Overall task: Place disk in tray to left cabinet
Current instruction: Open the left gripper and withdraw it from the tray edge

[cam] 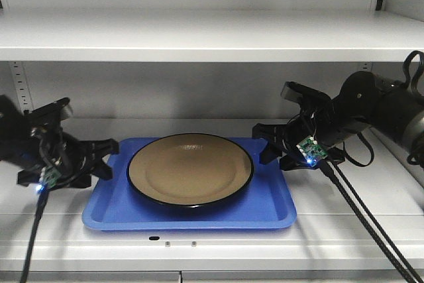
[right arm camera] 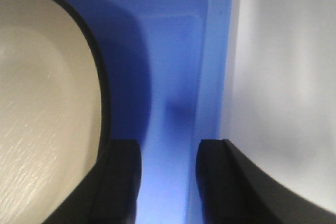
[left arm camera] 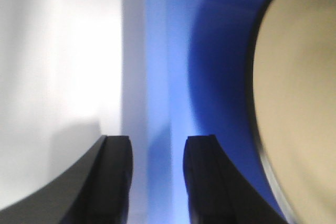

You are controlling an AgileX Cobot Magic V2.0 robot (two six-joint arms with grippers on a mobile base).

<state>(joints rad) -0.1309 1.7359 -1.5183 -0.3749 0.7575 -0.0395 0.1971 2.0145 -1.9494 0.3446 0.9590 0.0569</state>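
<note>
The tan disk [cam: 190,169] with a black rim lies flat in the blue tray [cam: 268,205], which rests on a shelf of the left cabinet [cam: 361,193]. My left gripper [cam: 106,160] is at the tray's left rim. In the left wrist view the left gripper [left arm camera: 157,148] is open and straddles the rim of the tray [left arm camera: 157,51], with one finger over the shelf and one inside the tray. My right gripper [cam: 266,144] is at the tray's right rim. The right gripper [right arm camera: 168,150] is open, with the tray [right arm camera: 173,77] wall in its gap and the disk [right arm camera: 42,103] beside the inner finger.
An upper shelf [cam: 199,34] hangs low over the tray and both arms. Perforated strips [cam: 20,87] run up the back corners. The shelf's front edge [cam: 212,256] lies just in front of the tray. Black cables [cam: 371,223] trail from the right arm.
</note>
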